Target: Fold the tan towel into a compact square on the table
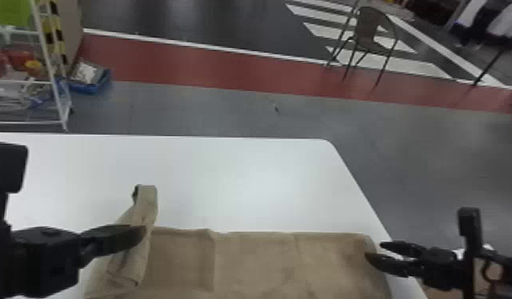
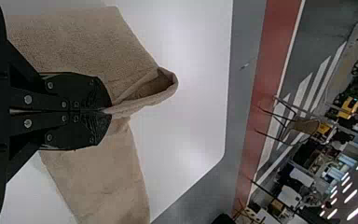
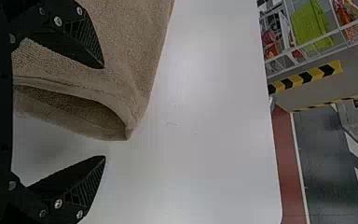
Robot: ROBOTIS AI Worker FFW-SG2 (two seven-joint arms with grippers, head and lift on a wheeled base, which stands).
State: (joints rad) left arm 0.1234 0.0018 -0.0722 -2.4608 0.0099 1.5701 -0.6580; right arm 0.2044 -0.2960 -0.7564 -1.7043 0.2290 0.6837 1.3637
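Had a bit of the tan towel (image 1: 251,258) pinched tight in the left pincer (image 1: 143,233), with its two fingers pressed together. Had a floppy loop of the towel poking out past those fingertips, with a dark hollow inside. Had more towel spread below and to both sides of the left pincer, then on across the white counter (image 1: 247,183) to the right pincer (image 1: 374,250). Had soft creases in the cloth between the two pincers.

Had the right pincer wide apart at the towel's end, with one finger over the cloth and the other over the counter. Had a bent edge of towel, with a hollow under it, in the gap between those two fingers.

Had a white wire rack (image 1: 48,59) well past the left pincer, and a blue tray (image 1: 88,87) on the floor (image 1: 211,107) just beside that rack. Had a chair (image 1: 368,30) well past the right pincer.
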